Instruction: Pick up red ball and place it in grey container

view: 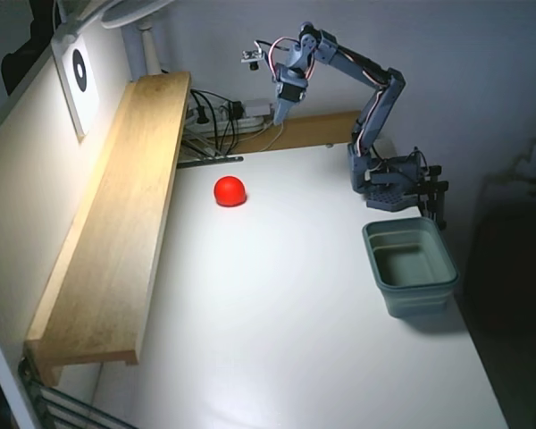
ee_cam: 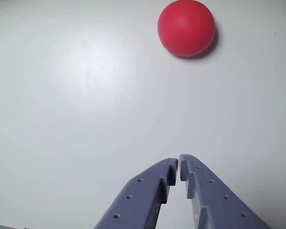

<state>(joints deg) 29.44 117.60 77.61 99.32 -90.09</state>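
The red ball (view: pixel 230 190) rests on the white table, left of centre in the fixed view, and shows at the top right of the wrist view (ee_cam: pixel 186 27). My gripper (view: pixel 280 119) hangs in the air above the table's back edge, up and to the right of the ball, pointing down. In the wrist view the gripper (ee_cam: pixel 178 164) is shut, its two grey fingers touching at the tips with nothing between them. The grey container (view: pixel 410 265) stands empty at the table's right edge, in front of the arm's base.
A long wooden shelf (view: pixel 116 232) runs along the left side of the table. Cables and a power strip (view: pixel 223 116) lie at the back. The arm's base (view: pixel 389 183) is clamped at the right rear. A lamp post (view: pixel 148 45) stands at the back left.
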